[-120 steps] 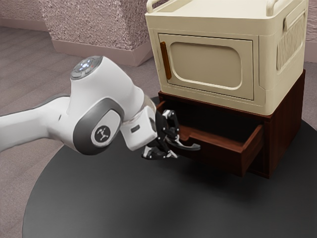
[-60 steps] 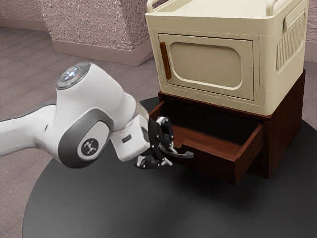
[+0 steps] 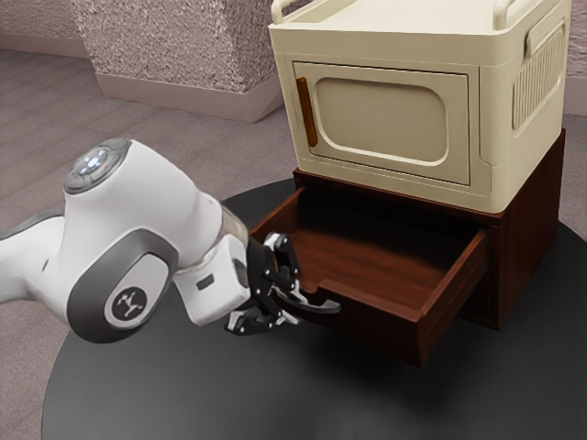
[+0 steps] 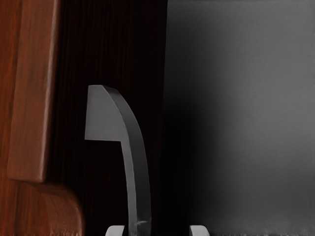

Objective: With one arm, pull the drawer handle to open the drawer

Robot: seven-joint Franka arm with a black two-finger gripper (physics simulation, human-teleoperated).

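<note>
I'm holding my black two-finger gripper (image 3: 294, 306) spread, its fingers straddling the curved grey handle (image 3: 321, 306), presumably for hooking it outward. The handle is jutting from the reddish-brown wooden drawer's (image 3: 376, 328) front; the drawer is standing open.

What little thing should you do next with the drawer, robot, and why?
I'd probably give the handle one gentle pull straight out from the brown cabinet. My open gripper has the handle between its fingers, one of them on the drawer-front side, so it should hook it. The drawer is well out, so I'd go softly.
</note>
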